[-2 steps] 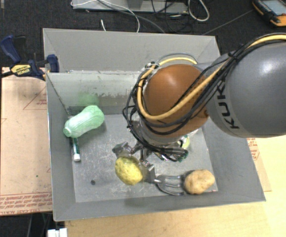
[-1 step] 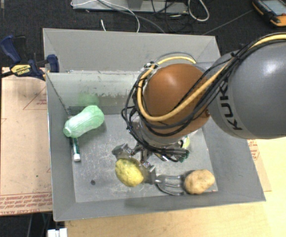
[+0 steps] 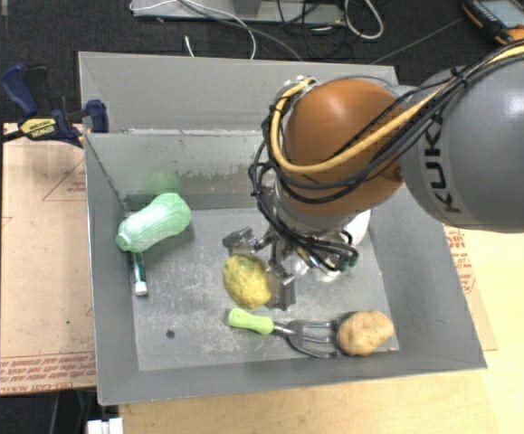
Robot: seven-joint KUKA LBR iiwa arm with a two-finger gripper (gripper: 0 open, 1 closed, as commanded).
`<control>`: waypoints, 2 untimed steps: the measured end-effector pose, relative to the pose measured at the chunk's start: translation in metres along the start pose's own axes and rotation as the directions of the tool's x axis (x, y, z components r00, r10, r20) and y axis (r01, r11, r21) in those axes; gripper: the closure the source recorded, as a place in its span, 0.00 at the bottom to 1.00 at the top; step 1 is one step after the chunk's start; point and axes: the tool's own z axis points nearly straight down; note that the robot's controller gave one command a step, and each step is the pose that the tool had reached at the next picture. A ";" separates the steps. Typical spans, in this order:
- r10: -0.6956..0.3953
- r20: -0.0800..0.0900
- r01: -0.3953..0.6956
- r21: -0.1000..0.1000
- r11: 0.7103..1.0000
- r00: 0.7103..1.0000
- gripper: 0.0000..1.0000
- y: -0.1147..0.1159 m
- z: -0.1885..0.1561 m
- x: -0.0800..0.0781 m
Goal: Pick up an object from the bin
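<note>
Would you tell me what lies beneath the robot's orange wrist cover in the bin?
Below the orange cover hangs the gripper, next to a yellow lumpy thing. A white thing pokes out at the right; the rest of it and the bin floor there are covered.

Even overhead light fills the grey bin (image 3: pixel 189 333); soft shadow lies under the orange wrist cover (image 3: pixel 334 116), whose dome shows a dull sheen at twelve o'clock.
</note>
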 end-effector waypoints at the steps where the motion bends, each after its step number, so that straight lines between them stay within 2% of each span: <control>1: -0.122 -0.002 0.122 -0.001 0.993 0.993 1.00 0.033 0.013 -0.012; 2: -0.316 0.000 0.316 0.001 0.949 0.949 1.00 0.044 0.032 -0.009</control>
